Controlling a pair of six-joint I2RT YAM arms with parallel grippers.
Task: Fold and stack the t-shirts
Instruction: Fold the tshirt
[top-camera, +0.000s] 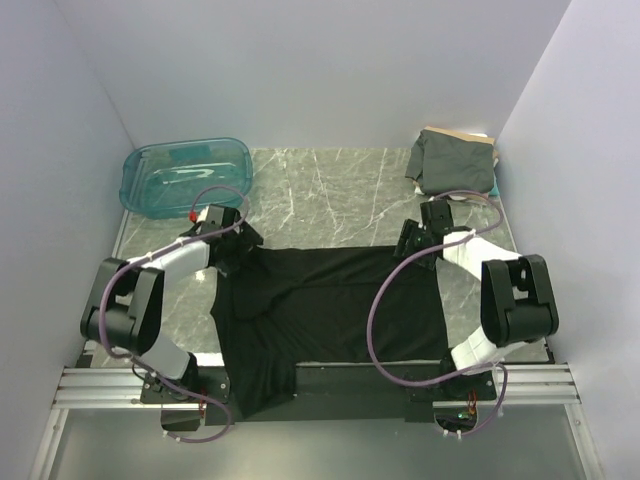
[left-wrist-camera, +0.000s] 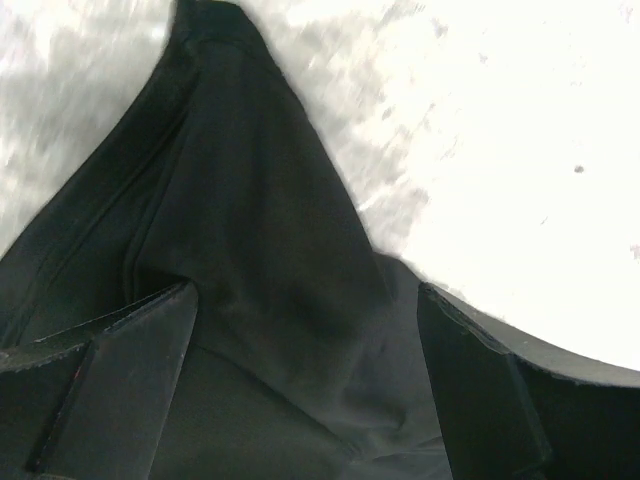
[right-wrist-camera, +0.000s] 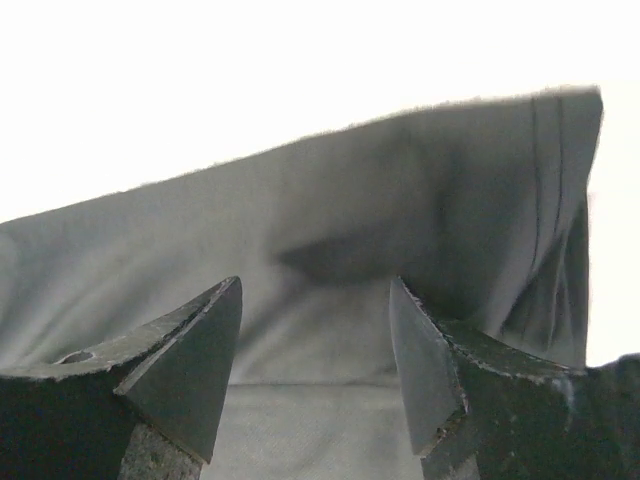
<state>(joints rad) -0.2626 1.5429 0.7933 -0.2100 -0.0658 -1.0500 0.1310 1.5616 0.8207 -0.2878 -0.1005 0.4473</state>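
Two end effectors sit at the far corners of the black shirt (top-camera: 330, 300), one on each side, which looks like the start or end of a fold along that far edge. The shirt lies spread in the middle of the counter (top-camera: 330, 190), between the arms, with its near part hanging over the near edge and a wrinkled bunch on its left half. The left end effector (top-camera: 228, 232) is released, fingers wide apart, with a ridge of black cloth rising between them but not pinched. The right end effector (top-camera: 415, 240) is also released: its wrist view shows a gap between the fingers and the hemmed cloth edge just beyond them as they press on the cloth. My guess is that the corners have been let go, or are about to be taken.

Folded shirts form a stack (top-camera: 455, 160) in the far right corner, a dark grey-green one on top, well apart from the black one. The teal bin (top-camera: 140, 170) stands at the far left. The right arm's purple cable (top-camera: 372, 310) loops over the shirt's right half and could drag on the cloth.
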